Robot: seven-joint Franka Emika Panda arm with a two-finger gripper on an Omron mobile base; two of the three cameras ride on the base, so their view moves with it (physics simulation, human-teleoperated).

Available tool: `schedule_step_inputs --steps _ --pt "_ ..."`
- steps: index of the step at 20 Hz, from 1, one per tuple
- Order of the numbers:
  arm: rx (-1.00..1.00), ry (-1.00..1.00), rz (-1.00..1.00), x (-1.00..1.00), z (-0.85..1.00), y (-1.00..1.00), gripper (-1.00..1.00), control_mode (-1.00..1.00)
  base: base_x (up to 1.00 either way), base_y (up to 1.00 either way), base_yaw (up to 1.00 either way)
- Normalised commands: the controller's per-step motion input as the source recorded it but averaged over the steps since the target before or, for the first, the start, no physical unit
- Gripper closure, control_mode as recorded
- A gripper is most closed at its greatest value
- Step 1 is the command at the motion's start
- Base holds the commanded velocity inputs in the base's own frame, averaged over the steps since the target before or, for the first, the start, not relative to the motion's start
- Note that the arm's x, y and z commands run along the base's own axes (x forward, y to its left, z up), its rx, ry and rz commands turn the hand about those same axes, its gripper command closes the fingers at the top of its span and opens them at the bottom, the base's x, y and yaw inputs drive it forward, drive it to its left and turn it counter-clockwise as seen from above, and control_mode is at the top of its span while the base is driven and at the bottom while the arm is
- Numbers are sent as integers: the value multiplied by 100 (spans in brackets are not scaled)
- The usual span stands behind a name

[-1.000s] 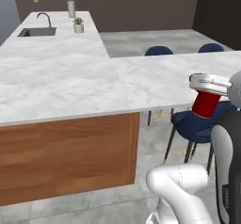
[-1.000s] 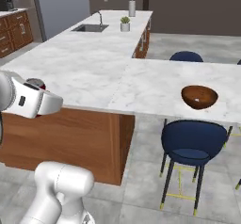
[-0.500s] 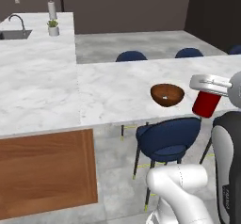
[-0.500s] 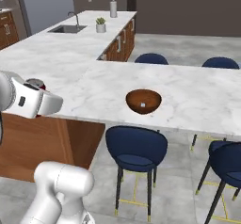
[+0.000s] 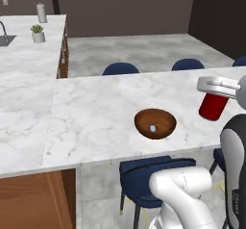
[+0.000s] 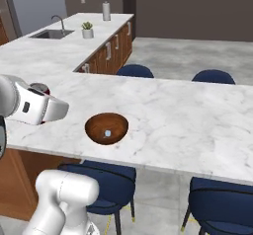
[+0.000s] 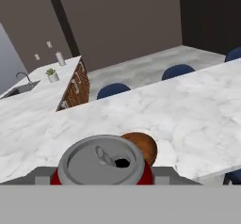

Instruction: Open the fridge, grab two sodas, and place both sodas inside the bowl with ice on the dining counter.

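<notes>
A red soda can [image 5: 212, 108] with a silver top [image 7: 104, 163] hangs upright in my gripper [image 5: 215, 94], which is shut on it, above the right part of the white marble dining counter [image 5: 96, 117]. The brown wooden bowl [image 5: 154, 123] sits on that counter near its front edge, left of and below the can. One pale ice cube [image 5: 153, 128] lies in it. In the right base view the bowl [image 6: 106, 128] is just right of my hand [image 6: 39, 106]. In the hand view the bowl [image 7: 145, 146] peeks out behind the can. The fridge and a second soda are out of view.
Dark blue chairs stand along both sides of the counter [image 5: 144, 175] [image 5: 120, 69] [image 6: 213, 76]. The adjoining marble counter at the far left carries a sink [image 6: 52, 33], a potted plant [image 5: 37, 32] and a white roll [image 5: 42, 12]. A wood-panelled cabinet front [image 5: 33, 199] lies below left.
The whole scene has slid left as the base drove right along the counter. The bowl has come from the right side to the middle of both views. The can stays in my gripper.
</notes>
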Motion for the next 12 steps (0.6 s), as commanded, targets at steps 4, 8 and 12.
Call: schedule_step_inputs --steps 4,8,12 --pt "0 0 0 0 0 0 100 100 94 -14 12" --pt "0 0 0 0 0 0 100 100 84 -20 16" --pt "3 5 20 72 0 -34 100 -100 0 0 0"
